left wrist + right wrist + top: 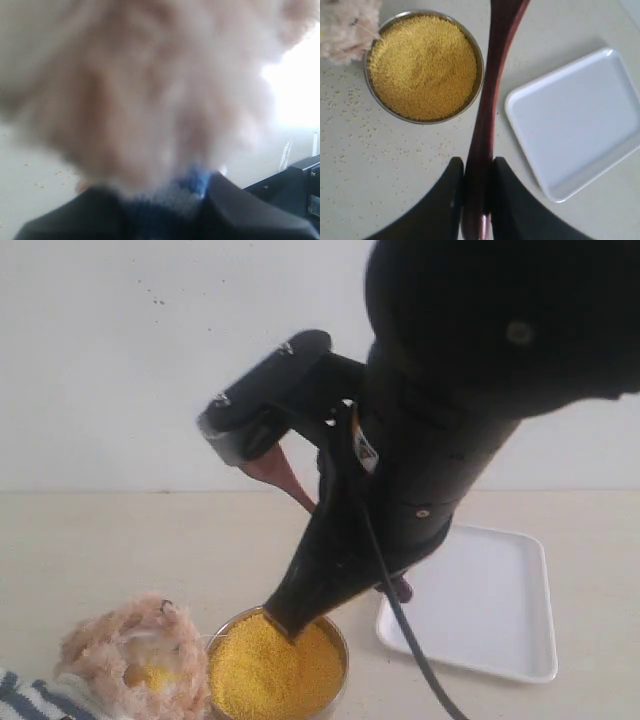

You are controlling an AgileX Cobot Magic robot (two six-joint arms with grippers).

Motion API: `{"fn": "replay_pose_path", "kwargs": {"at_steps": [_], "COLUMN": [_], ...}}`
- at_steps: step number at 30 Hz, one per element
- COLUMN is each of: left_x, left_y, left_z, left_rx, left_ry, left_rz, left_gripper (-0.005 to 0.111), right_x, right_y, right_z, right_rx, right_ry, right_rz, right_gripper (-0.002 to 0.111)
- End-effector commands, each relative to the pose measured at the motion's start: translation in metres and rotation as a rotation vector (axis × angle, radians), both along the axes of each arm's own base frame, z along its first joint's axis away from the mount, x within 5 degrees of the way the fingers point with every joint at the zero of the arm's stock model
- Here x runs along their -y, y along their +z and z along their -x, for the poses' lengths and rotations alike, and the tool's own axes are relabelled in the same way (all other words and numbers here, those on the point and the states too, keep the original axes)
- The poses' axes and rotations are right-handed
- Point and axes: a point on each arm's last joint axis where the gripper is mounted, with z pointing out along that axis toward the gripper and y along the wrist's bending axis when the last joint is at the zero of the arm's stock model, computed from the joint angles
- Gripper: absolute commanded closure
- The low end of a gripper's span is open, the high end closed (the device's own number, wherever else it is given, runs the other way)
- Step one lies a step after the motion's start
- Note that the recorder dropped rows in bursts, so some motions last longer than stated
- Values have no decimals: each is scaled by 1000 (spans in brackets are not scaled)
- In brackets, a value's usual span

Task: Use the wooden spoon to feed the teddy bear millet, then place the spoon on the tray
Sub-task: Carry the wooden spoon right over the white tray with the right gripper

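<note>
Grips the thin handle of the wooden spoon (492, 90) firmly in the right gripper (477, 162), raised over the table (100, 540) between the metal bowl (479, 75) and the tray (580, 125). Shows the millet (422, 67) heaped in that bowl, with stray grains scattered around. Pinches the teddy bear (150, 90) (by its striped shirt) in the closed left gripper (165, 205), just beside the bowl, toward the table's left side.

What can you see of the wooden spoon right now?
The wooden spoon is dark reddish-brown, smooth and slightly glossy; its slim handle widens towards a bowl cut off at the picture's edge. The right gripper clamps the handle's thin end between two black fingers. The spoon hangs above the table, over the gap between the millet bowl and the white tray, apparently touching neither.
</note>
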Motion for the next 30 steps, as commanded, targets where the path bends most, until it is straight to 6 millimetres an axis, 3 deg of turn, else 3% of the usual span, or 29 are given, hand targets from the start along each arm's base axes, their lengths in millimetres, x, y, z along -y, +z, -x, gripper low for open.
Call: {"fn": "replay_pose_path", "kwargs": {"at_steps": [1,9,18,22,30], "left_x": [1,1,1,2,2], "left_y": [4,4,4,4,4], "left_z": [-1,-1,-1,0,0], "left_rx": [14,16,16,12,7], "left_ry": [1,-1,-1,-4,-10], "left_rz": [23,22,22,25,28], "left_gripper": [103,103,103,103,103], "right_x": [16,54,102,109,104], "right_y": [-25,-58,-62,-72,-118], "right_z": [-12,-42,-77,-89,-113], "right_rx": [-58,-90,-140,-188,-248], "right_ry": [-77,-292,-539,-620,-659], "right_rz": [-74,-155,-277,-343,-319], "right_gripper": [104,104,104,104,104]}}
